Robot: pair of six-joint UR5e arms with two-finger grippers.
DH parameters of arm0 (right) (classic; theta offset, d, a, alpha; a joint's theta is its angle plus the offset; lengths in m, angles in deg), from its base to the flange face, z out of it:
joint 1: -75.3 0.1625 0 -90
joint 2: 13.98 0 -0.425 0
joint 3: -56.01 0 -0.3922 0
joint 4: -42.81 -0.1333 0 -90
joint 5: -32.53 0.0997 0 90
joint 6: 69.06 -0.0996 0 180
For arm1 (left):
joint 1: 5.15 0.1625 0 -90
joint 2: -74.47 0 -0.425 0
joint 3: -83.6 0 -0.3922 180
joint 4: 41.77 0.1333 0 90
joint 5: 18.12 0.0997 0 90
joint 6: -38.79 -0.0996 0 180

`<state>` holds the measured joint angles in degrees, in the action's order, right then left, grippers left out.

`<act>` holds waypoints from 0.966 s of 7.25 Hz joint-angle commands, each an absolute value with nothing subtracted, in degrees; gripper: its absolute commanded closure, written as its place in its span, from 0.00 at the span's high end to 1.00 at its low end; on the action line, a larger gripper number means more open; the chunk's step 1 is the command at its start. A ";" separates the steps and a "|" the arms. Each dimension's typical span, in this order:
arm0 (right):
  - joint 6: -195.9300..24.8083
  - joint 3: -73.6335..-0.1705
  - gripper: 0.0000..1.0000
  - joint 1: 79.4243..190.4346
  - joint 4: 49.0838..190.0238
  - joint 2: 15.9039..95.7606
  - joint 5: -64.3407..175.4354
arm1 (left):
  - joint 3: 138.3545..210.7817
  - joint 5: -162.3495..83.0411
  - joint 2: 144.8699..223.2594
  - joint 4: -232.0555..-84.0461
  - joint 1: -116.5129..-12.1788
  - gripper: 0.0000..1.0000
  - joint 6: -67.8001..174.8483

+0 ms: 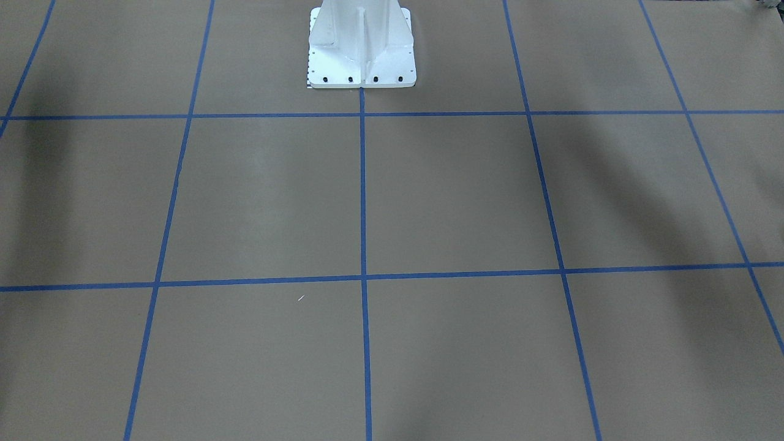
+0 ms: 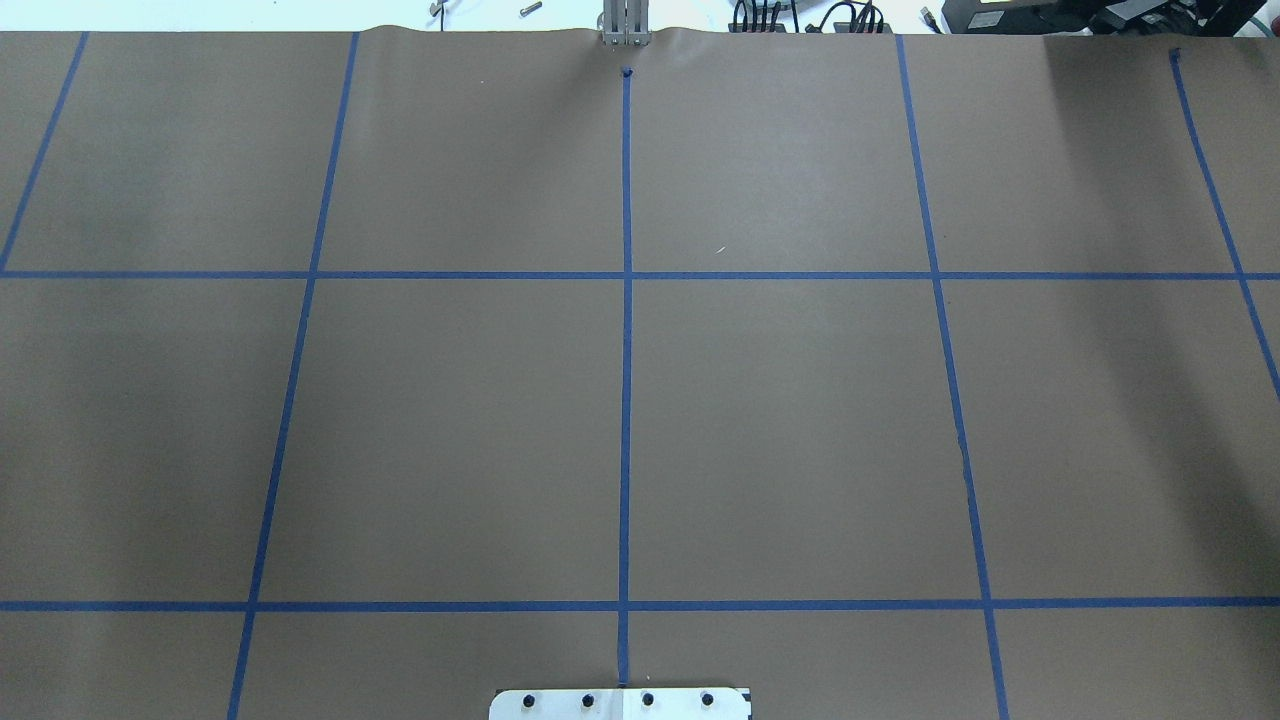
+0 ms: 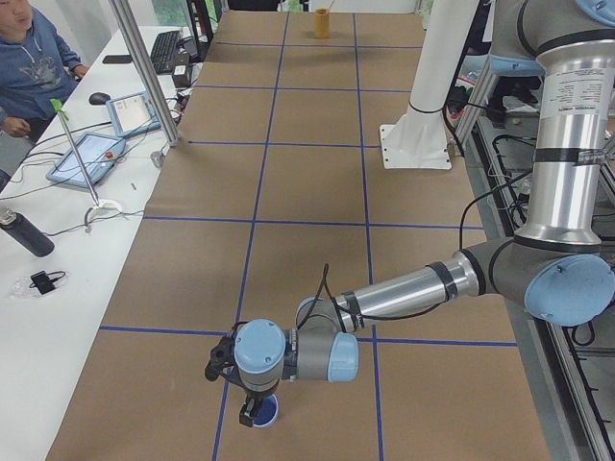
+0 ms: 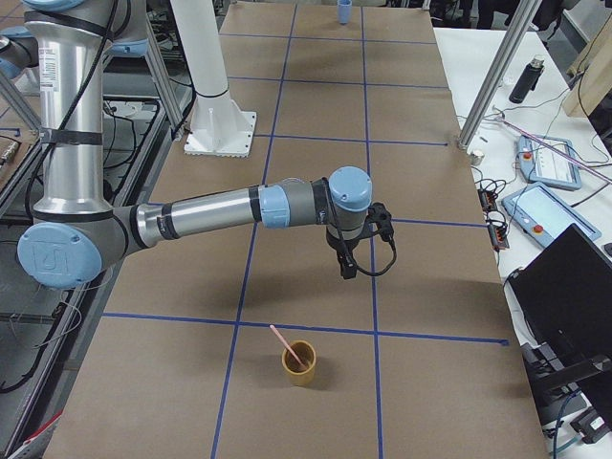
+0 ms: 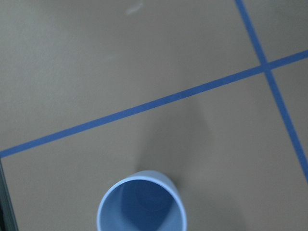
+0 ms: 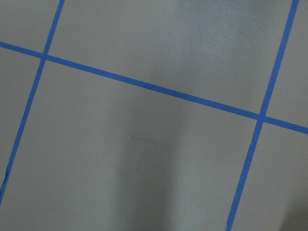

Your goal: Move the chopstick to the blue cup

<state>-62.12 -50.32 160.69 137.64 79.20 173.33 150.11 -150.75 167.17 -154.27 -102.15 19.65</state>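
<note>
The pale pink chopstick [image 4: 285, 343] leans inside a mustard-brown cup [image 4: 299, 365] at the table's end on the robot's right; that cup [image 3: 321, 23] is small and far in the exterior left view. At the opposite end stands the blue cup [image 3: 267, 413], upright and empty in the left wrist view [image 5: 142, 206]. My left gripper [image 3: 252, 417] hangs right over it, well above its rim. My right gripper [image 4: 346, 272] points down above bare table, some way short of the brown cup. Both grippers show only in the side views, so I cannot tell if either is open or shut.
The white robot pedestal [image 1: 361, 55] stands at the table's mid back edge. Blue tape lines grid the brown paper. A side table carries tablets [image 3: 86, 157], a dark bottle [image 3: 25, 231] and cables, with a person [image 3: 29, 58] seated there. A laptop [image 4: 564, 287] sits near the right end.
</note>
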 commanded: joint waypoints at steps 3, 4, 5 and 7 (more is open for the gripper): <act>-62.12 -49.64 1.00 160.46 137.64 79.10 173.41 | 141.44 -148.47 172.73 -154.89 -103.24 0.98 28.49; -62.12 -49.55 1.00 160.29 137.64 79.10 173.41 | 140.65 -148.29 172.73 -154.97 -103.15 0.98 30.51; -62.12 -49.64 1.00 160.38 137.64 79.10 173.41 | 140.20 -148.11 172.73 -154.97 -103.15 0.98 30.62; -62.12 -49.38 1.00 160.20 137.64 79.10 173.41 | 138.10 -148.11 172.73 -155.32 -102.89 0.98 31.93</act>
<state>-62.11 -49.50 160.29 137.64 79.10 173.41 139.27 -148.16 172.72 -155.08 -103.05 30.97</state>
